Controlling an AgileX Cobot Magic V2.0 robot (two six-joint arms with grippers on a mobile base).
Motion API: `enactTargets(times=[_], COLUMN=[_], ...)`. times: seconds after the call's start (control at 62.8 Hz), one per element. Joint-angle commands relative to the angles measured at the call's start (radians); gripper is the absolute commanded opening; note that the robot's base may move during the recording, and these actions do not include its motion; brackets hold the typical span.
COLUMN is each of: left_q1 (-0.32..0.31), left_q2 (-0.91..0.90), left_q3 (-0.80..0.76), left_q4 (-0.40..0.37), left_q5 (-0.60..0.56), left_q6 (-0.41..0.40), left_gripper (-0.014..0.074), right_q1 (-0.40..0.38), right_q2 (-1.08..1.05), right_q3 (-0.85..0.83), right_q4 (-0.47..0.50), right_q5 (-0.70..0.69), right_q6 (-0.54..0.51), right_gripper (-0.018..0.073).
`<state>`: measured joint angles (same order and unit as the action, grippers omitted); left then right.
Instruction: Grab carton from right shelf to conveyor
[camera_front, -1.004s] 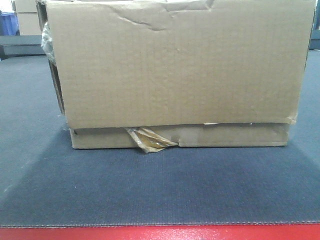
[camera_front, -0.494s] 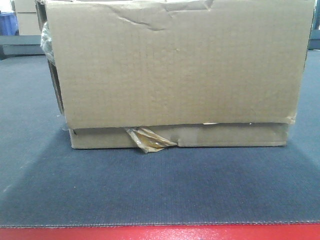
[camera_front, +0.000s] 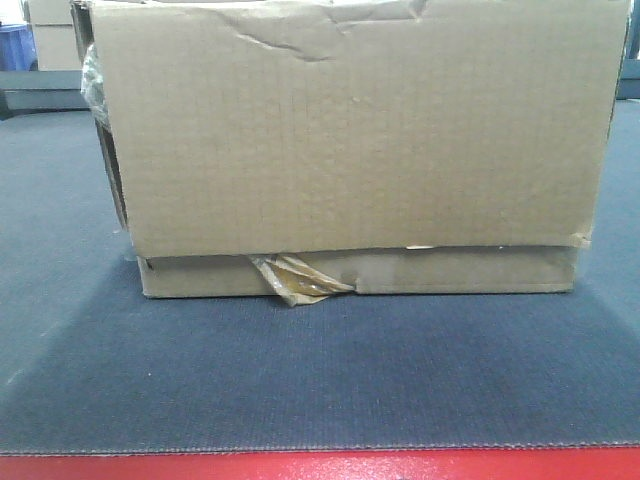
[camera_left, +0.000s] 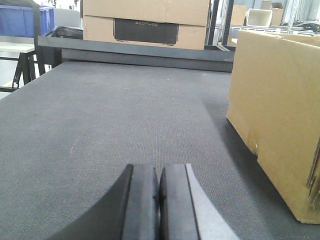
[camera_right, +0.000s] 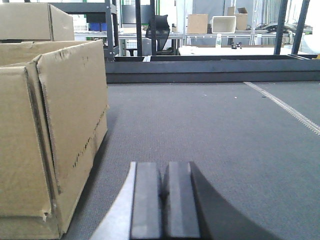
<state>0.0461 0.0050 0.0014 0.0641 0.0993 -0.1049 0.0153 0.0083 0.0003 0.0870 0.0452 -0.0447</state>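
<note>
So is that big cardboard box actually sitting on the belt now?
Yes. The carton rests flat and upright on the conveyor, its bottom edge meeting the belt. Both wrist views show it beside the claws, untouched.

The broad, flat, dark grey woven conveyor belt (camera_front: 320, 380) carried a red strip (camera_front: 320, 466) along its near edge. The large plain brown corrugated cardboard carton (camera_front: 350, 140) rested directly on the belt, loose yellowish-brown packing tape (camera_front: 298, 280) touching its surface.

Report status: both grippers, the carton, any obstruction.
Left gripper shut, empty. Right gripper shut, empty. Large brown cardboard carton resting on dark grey woven conveyor belt, between the grippers. Nothing in the way.
</note>
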Motion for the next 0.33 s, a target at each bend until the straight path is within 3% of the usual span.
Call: enactTargets(times=[0.0,0.319], left_q1=[0.001,0.001], left_q2=[-0.005,-0.005], left_q3=[-0.001,-0.001], left_q4=[-0.007,-0.007], left_q5=[-0.019,-0.019], left_q6=[0.004,0.004], left_gripper=[0.0001,0.0001], right_q1=[-0.002,-0.002], right_q2=[-0.008,-0.008], right_q3=[0.0,0.0], right_q4=[0.006,0.006], right_q5=[-0.027,-0.027], right_q6=[-0.008,-0.008], right_gripper=[-0.0067,-0.0067])
